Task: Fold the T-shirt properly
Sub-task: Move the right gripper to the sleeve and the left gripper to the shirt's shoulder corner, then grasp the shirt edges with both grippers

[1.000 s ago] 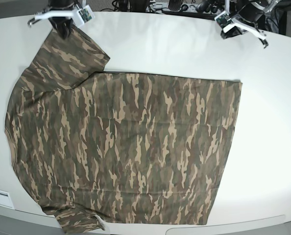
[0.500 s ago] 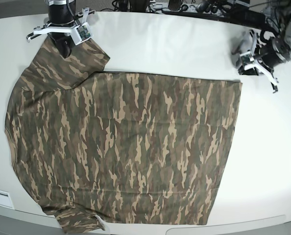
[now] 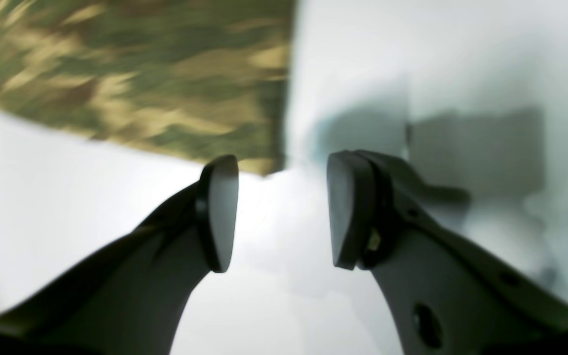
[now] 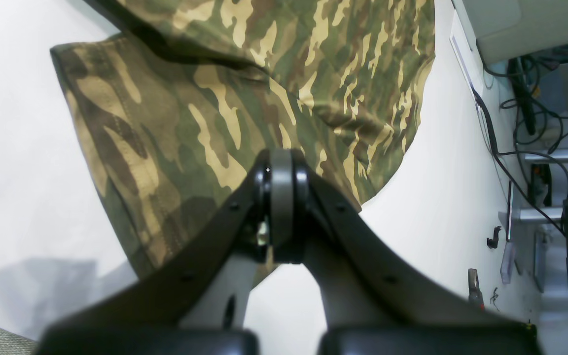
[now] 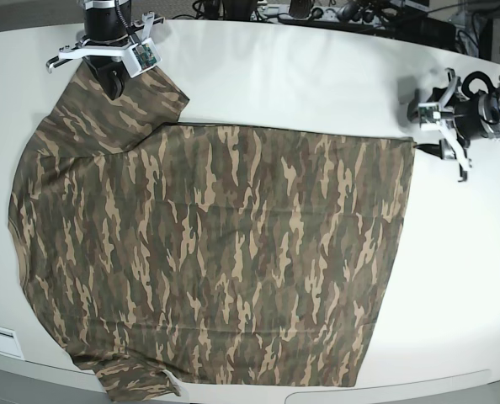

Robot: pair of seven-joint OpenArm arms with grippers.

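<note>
While the right end effector (image 4: 281, 207) stays shut above the far-left sleeve, the left end effector (image 3: 279, 209), its pads apart and empty, hangs just right of the far-right hem corner of the flat olive, brown and tan camouflage cloth T-shirt (image 5: 225, 252) on the white tabletop (image 5: 317, 76).

The left claw (image 3: 281, 212) sits at the base view's three o'clock edge, lying low and pointing toward nine, its fingers (image 3: 217, 212) parted. The right claw (image 4: 280, 197), at eleven o'clock, points down at a slant, fingers pressed together.

T-shirt (image 5: 216, 252): 1 | table (image 5: 317, 84): 1 | robot arms: 2
</note>
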